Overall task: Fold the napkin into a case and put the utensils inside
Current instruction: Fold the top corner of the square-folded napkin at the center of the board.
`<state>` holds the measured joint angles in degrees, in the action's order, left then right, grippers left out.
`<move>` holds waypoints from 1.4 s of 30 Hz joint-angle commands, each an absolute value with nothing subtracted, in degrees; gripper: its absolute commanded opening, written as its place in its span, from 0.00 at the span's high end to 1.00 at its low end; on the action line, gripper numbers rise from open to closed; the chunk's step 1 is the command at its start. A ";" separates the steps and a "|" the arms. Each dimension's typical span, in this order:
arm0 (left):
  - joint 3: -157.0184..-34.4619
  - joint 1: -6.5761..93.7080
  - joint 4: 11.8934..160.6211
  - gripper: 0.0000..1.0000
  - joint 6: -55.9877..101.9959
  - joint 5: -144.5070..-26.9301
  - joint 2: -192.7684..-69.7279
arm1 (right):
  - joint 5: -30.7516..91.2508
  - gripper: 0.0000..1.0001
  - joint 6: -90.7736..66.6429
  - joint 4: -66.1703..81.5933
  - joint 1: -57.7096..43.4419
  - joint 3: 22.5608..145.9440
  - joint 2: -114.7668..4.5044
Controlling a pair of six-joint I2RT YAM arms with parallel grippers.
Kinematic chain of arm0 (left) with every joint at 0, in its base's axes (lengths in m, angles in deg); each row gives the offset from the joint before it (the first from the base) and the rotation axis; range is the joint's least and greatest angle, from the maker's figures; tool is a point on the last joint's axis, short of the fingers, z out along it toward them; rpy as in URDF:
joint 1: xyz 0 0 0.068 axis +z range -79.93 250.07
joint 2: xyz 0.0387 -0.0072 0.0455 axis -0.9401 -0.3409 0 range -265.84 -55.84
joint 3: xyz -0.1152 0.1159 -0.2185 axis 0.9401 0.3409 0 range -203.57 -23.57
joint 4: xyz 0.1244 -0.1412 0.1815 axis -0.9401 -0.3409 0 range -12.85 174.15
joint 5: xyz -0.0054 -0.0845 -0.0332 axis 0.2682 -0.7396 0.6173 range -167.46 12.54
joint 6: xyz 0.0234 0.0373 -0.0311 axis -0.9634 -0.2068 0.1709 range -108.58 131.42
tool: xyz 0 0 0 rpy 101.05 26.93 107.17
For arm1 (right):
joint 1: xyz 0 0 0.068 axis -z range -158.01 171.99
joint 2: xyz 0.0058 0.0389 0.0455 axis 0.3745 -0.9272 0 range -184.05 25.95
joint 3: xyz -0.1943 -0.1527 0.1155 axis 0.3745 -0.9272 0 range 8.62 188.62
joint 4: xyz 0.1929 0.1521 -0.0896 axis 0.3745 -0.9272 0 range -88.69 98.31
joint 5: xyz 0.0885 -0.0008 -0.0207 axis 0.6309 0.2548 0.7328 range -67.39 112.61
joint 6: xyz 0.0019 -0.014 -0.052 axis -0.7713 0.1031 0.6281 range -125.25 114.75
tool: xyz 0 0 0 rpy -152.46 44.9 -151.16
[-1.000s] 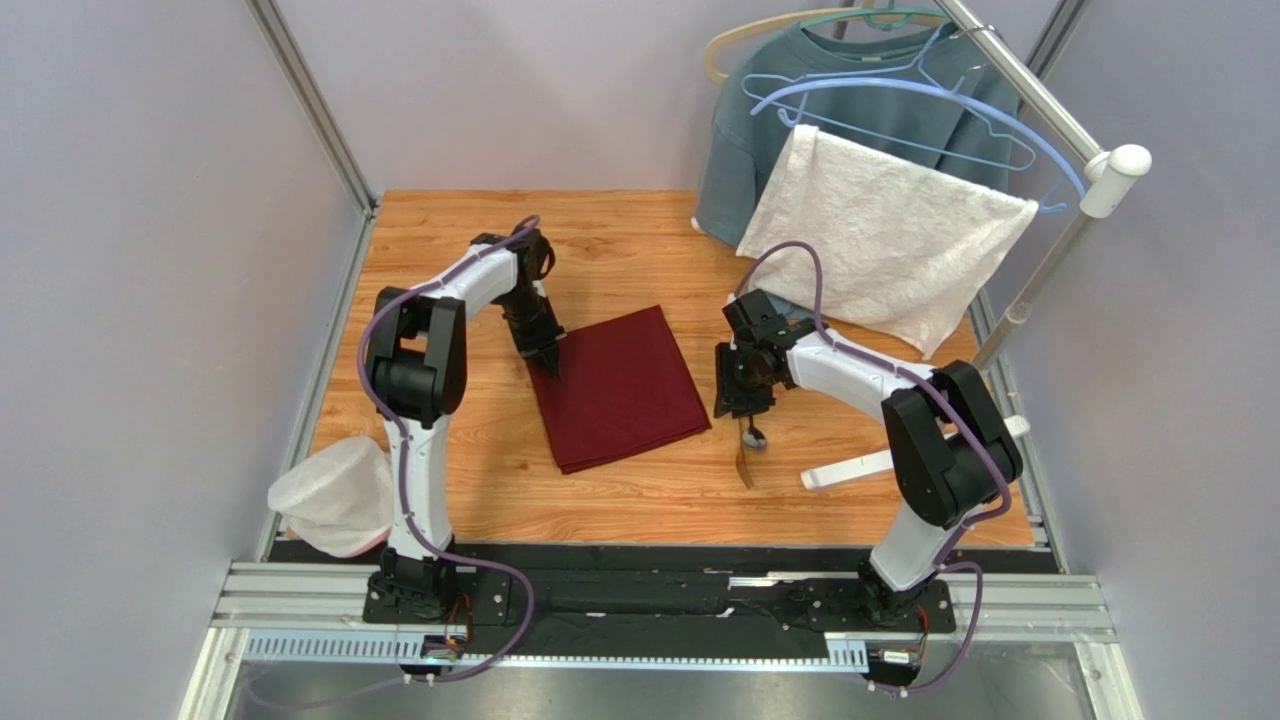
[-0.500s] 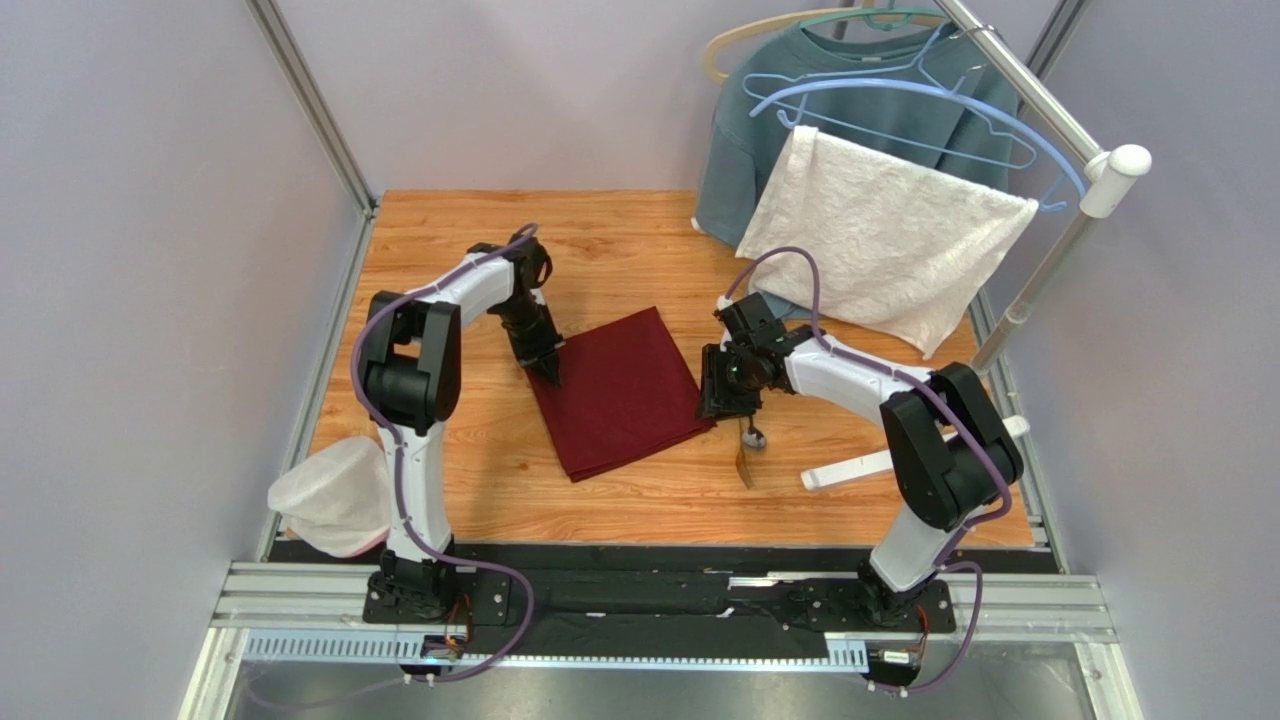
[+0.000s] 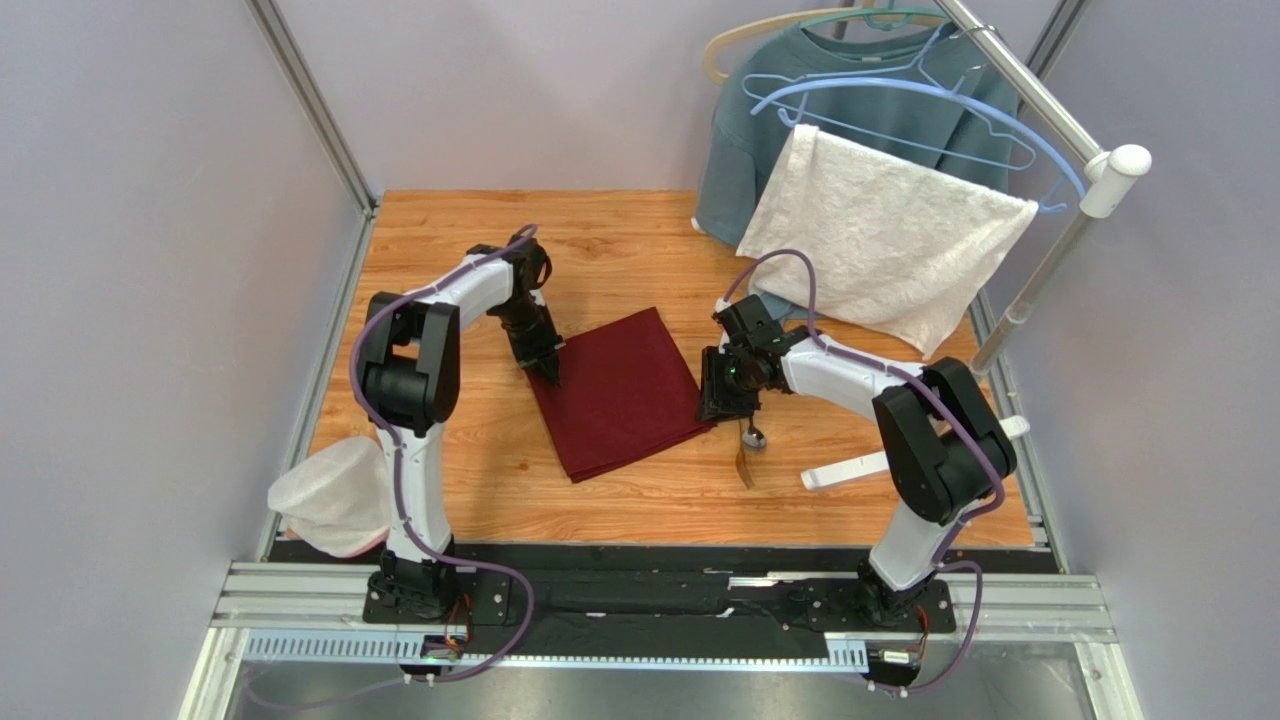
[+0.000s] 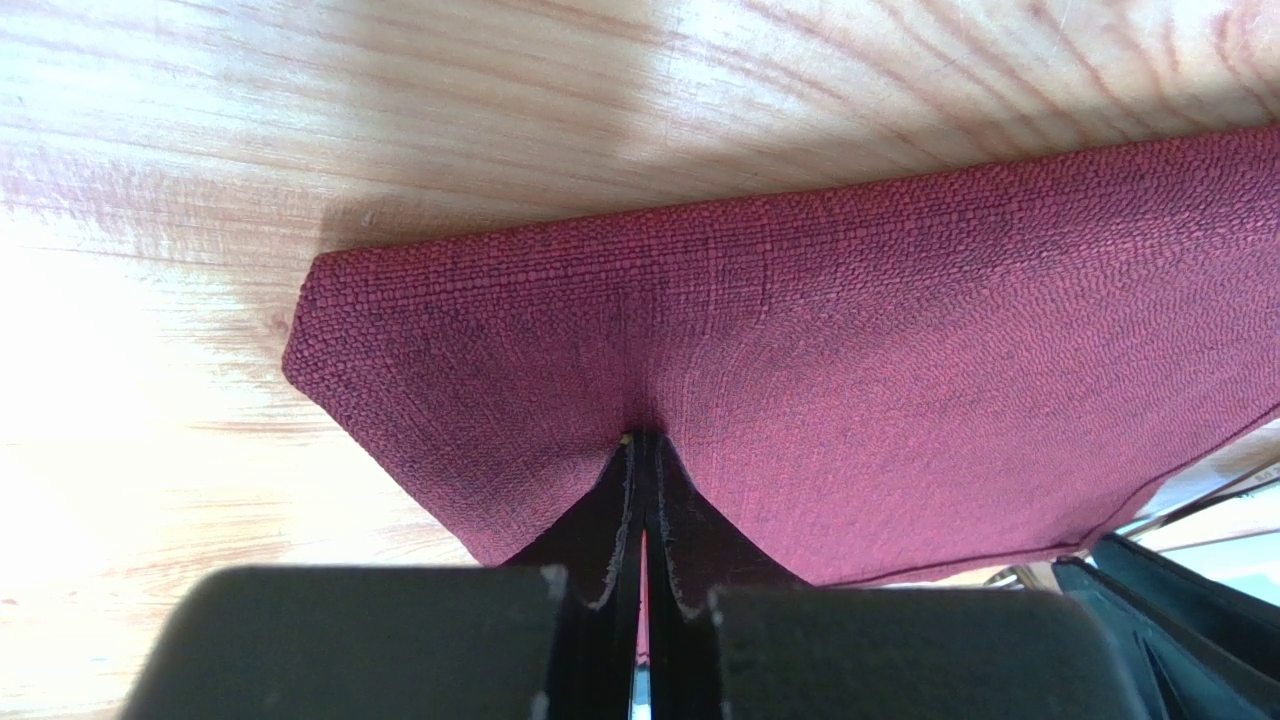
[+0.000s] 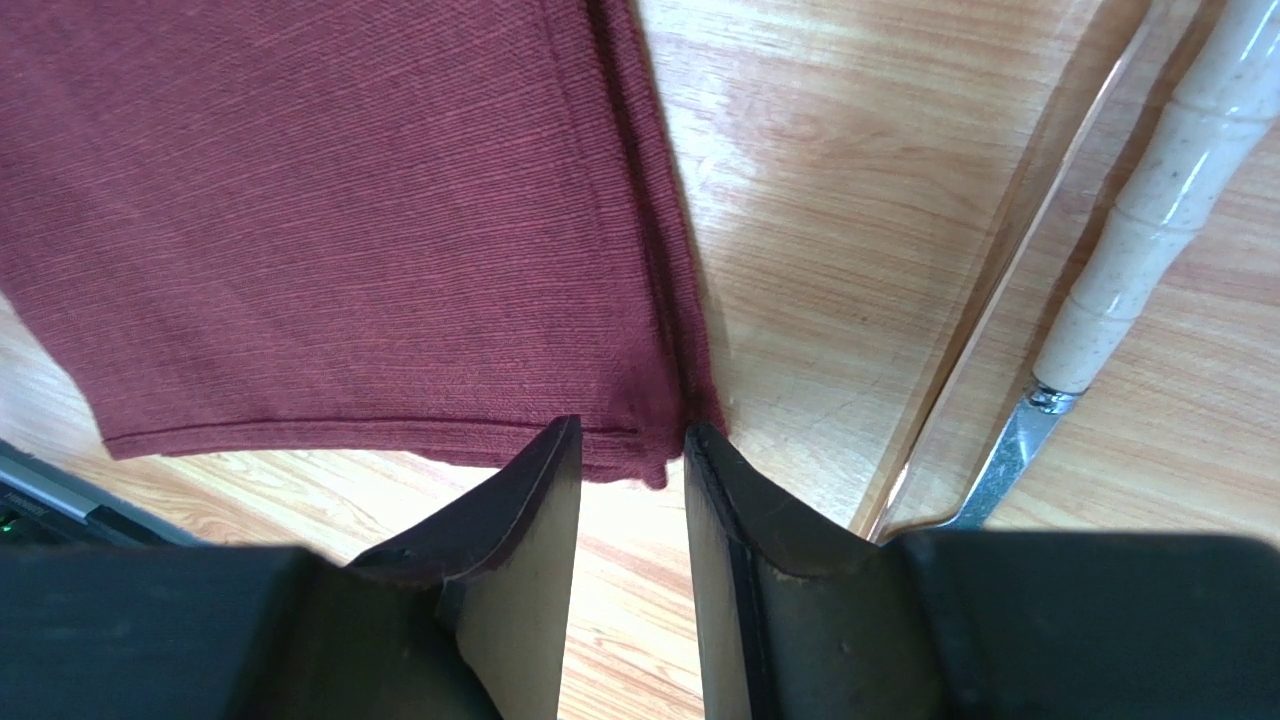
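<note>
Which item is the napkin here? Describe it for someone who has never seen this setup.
Start at the wooden table and look to its middle. The napkin lies flat there, folded, one corner pressed down by the left end effector. It is plain dark red, unlike the white towel draped at the back right.

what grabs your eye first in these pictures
The dark red napkin lies folded mid-table, the left tool shut on its left side. The right tool stands open at its opposite corner, and a white towel hangs at the back right.
</note>
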<state>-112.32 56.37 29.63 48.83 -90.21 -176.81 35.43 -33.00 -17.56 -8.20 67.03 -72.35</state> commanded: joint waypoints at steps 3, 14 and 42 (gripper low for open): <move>-111.46 56.27 29.92 1.00 48.69 -89.94 -174.85 | 34.47 0.65 -32.50 -16.39 -8.42 67.50 -73.54; -111.20 56.09 30.01 1.00 48.60 -89.59 -174.58 | 32.98 0.75 -31.97 -17.44 -8.42 68.38 -71.96; -109.35 58.45 34.06 0.82 45.44 -91.44 -158.01 | 42.35 1.00 -30.47 -15.70 -14.38 79.34 -74.67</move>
<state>-108.36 56.61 34.20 47.00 -91.89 -168.44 33.11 -30.68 -22.04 -11.52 72.74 -71.65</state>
